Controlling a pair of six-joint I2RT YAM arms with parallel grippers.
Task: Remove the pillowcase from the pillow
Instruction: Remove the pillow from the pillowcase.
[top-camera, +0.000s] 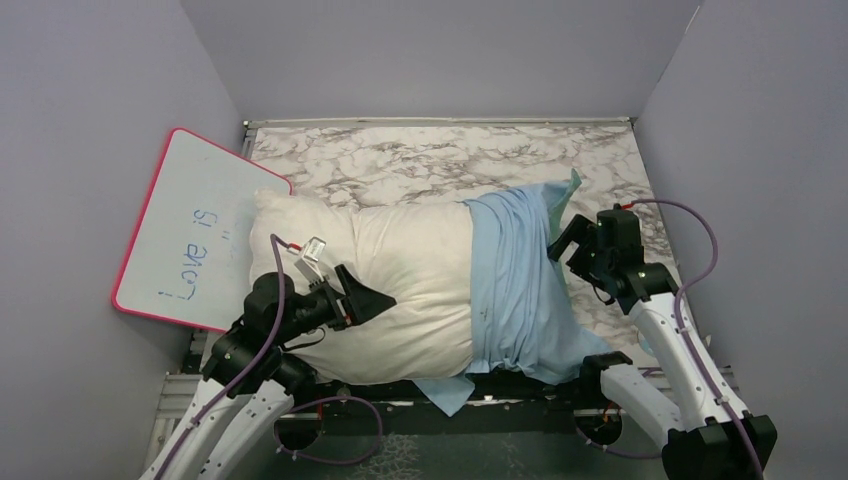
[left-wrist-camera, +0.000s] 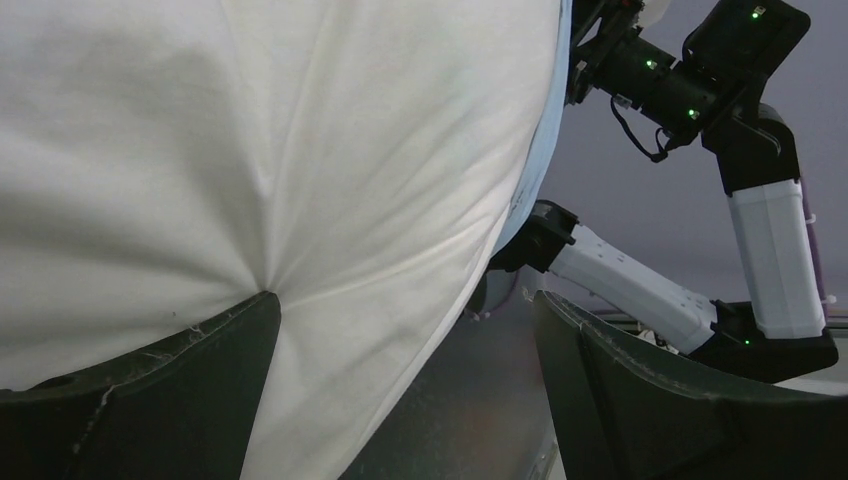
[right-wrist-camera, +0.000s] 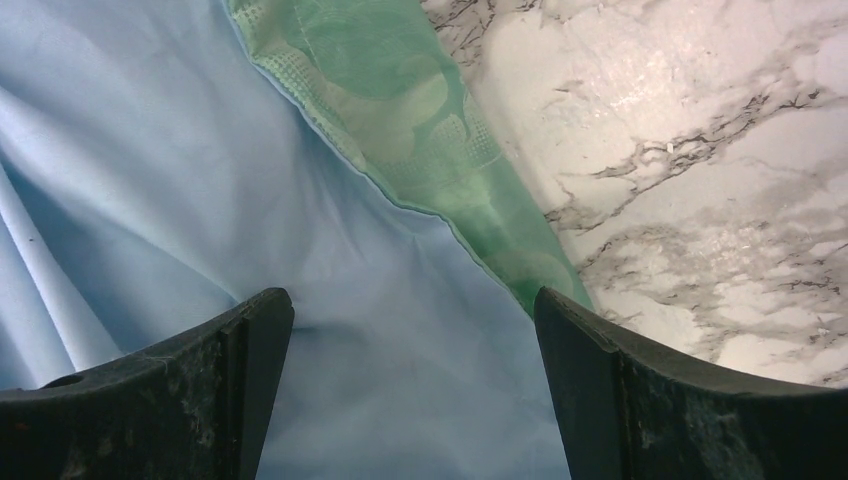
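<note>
Task is standing at roughly half done. The pillow (top-camera: 370, 260) is lying across the bench (top-camera: 400, 160) with its left part bare. The pillowcase (top-camera: 515, 290) is bunching over the pillow's right end, with one corner hanging off the near edge and a teal fold showing at the far side. The left fingers (left-wrist-camera: 140, 400) are standing spread wide and gripping nothing, one tip pressing into the bare pillow. The right fingers (right-wrist-camera: 690, 400) are hovering, equally spread and empty, above the pillowcase's edge. Drawing the cover off the right end is outstanding.
</note>
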